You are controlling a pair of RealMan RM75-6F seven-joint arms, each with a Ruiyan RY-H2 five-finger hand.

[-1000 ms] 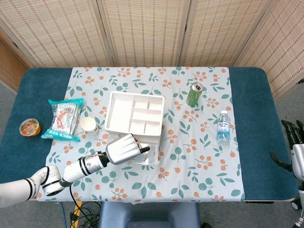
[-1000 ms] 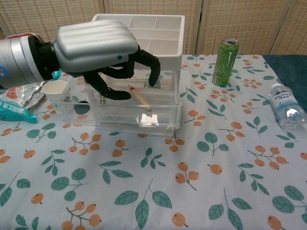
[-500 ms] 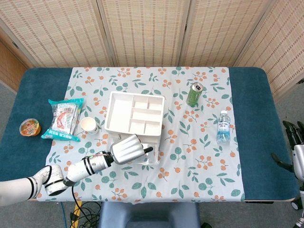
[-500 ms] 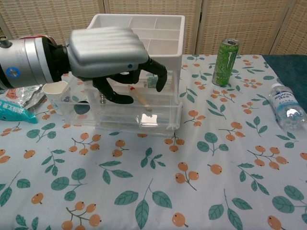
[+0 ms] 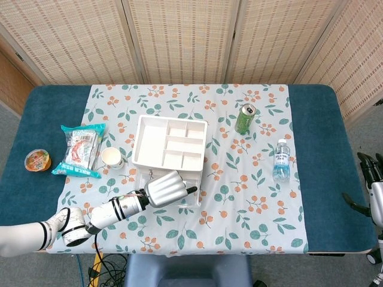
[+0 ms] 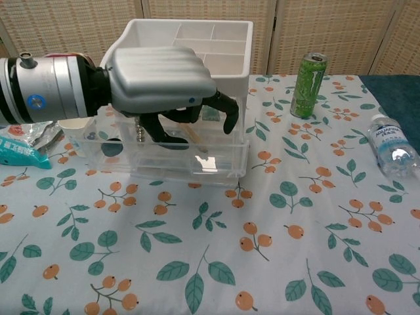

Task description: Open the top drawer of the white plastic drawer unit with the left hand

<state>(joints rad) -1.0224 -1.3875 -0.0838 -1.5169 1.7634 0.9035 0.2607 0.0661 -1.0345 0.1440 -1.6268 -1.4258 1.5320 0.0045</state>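
Observation:
The white plastic drawer unit [image 5: 170, 145] [image 6: 197, 39] stands mid-table with a compartment tray on top. Its clear top drawer [image 6: 197, 161] is pulled well out at the front and holds a pencil-like stick. My left hand [image 5: 164, 189] [image 6: 164, 82] hovers over that drawer's front, its dark fingers [image 6: 226, 111] curled down into the drawer behind the front wall. Whether they grip the wall is hidden by the hand's back. My right hand [image 5: 372, 185] hangs off the table's right edge with its fingers apart, holding nothing.
A paper cup [image 5: 112, 158] [image 6: 75, 125] stands just left of the unit. A snack packet [image 5: 81, 149] and a jelly cup [image 5: 37, 160] lie further left. To the right are a green can [image 5: 245, 118] [image 6: 312, 75] and a lying water bottle [image 5: 281, 160] [image 6: 392, 146].
My left hand has slid to the right along the drawer front, fingers still curled down. The drawer front has not visibly moved. The right hand is nearly still.

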